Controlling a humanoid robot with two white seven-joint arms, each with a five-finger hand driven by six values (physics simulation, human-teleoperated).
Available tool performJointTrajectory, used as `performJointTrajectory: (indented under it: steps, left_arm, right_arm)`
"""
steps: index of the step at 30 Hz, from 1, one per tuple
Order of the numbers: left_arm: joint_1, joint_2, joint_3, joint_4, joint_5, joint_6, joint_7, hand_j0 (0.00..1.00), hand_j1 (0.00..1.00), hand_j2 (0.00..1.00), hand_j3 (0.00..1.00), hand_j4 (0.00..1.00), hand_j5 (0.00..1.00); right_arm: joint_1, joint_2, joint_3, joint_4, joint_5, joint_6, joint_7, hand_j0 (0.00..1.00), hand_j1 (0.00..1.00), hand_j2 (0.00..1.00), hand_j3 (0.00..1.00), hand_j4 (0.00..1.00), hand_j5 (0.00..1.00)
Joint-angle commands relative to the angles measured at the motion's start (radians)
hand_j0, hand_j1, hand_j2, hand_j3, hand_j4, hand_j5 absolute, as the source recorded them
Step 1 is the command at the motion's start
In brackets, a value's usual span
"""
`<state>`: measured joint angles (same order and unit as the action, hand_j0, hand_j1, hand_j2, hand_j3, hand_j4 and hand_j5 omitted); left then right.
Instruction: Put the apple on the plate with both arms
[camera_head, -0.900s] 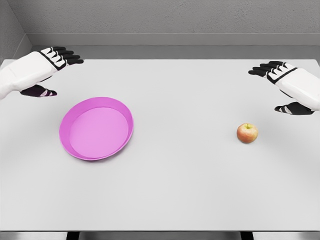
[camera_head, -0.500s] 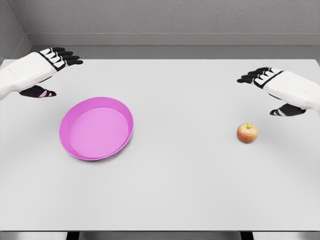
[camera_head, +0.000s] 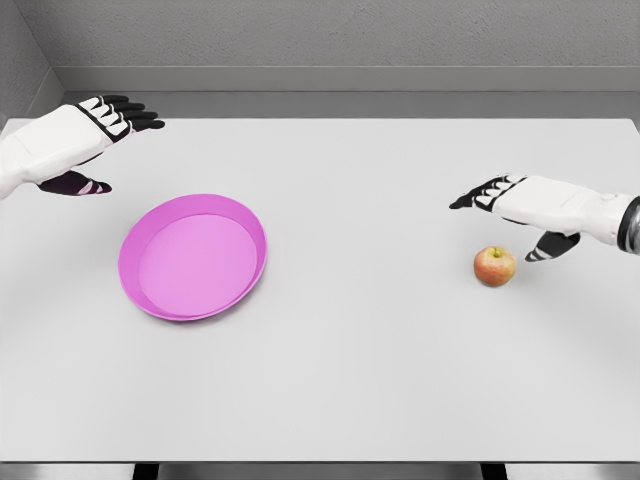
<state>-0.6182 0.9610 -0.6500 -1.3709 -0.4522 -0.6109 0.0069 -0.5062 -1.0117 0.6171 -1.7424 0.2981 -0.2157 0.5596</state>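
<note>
A red-yellow apple (camera_head: 494, 266) sits on the white table at the right. A magenta plate (camera_head: 193, 256) lies on the table at the left, with nothing on it. My right hand (camera_head: 512, 215) hovers just above and behind the apple, fingers spread and pointing left, thumb low beside the apple; it does not touch the fruit. My left hand (camera_head: 98, 140) hangs open at the far left, beyond the plate's upper-left rim, holding nothing.
The white table (camera_head: 360, 360) spans the view, with its front edge near the bottom. A grey wall runs behind the table's far edge.
My right hand has moved left and down from the right edge toward the apple. The left hand, the plate and the apple have stayed put.
</note>
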Motion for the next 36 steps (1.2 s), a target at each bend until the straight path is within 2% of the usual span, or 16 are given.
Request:
performJointTrajectory:
  steps: [1,4,9,18,25,26,29,30,32,36]
  left_arm:
    - [0.000,0.001,0.001,0.001,0.006,0.000,0.001,1.00,1.00,1.00,1.00,1.00,1.00]
    - [-0.002,0.002,0.001,0.001,0.006,0.000,-0.001,1.00,1.00,1.00,1.00,1.00,1.00]
    - [-0.002,0.001,0.001,0.001,0.000,0.000,-0.013,1.00,1.00,1.00,1.00,1.00,1.00]
    - [-0.002,0.001,0.001,0.001,0.000,0.000,-0.013,1.00,1.00,1.00,1.00,1.00,1.00]
    - [-0.002,0.001,0.001,0.001,0.000,0.000,-0.013,1.00,1.00,1.00,1.00,1.00,1.00]
    - [-0.002,0.001,0.001,0.001,0.000,0.000,-0.013,1.00,1.00,1.00,1.00,1.00,1.00]
    - [-0.002,0.001,0.001,0.003,0.000,0.000,-0.013,1.00,1.00,1.00,1.00,1.00,1.00]
    - [-0.002,0.001,0.001,0.003,0.000,0.000,-0.013,1.00,1.00,1.00,1.00,1.00,1.00]
    - [-0.002,0.001,0.001,0.003,0.000,0.000,-0.013,1.00,1.00,1.00,1.00,1.00,1.00]
    - [-0.002,0.001,0.001,0.001,0.000,0.000,-0.013,1.00,1.00,1.00,1.00,1.00,1.00]
  right_arm:
    - [0.002,0.008,0.056,0.017,-0.002,0.022,0.006,1.00,1.00,1.00,1.00,1.00,1.00]
    - [0.002,0.008,0.056,0.032,-0.002,0.025,0.006,1.00,1.00,1.00,1.00,1.00,1.00]
    - [0.000,0.010,0.066,0.043,-0.002,0.125,0.006,1.00,1.00,1.00,1.00,1.00,1.00]
    - [-0.015,0.028,0.145,0.055,-0.002,0.130,0.005,1.00,1.00,1.00,1.00,1.00,1.00]
    - [-0.015,0.028,0.148,0.070,-0.002,0.130,0.005,1.00,1.00,1.00,1.00,1.00,1.00]
    - [-0.015,0.028,0.150,0.070,-0.002,0.130,0.005,0.99,0.99,0.99,0.99,0.99,0.99]
    - [-0.015,0.028,0.150,0.070,-0.002,0.130,0.006,0.71,0.71,0.71,0.71,0.71,0.71]
    - [-0.015,0.027,0.150,0.070,-0.002,0.130,0.006,0.66,0.66,0.66,0.66,0.66,0.66]
    - [-0.015,0.027,0.150,0.069,-0.002,0.130,0.006,0.61,0.61,0.61,0.61,0.61,0.61]
    - [-0.015,0.027,0.150,0.069,-0.002,0.130,0.006,0.58,0.58,0.58,0.58,0.58,0.58]
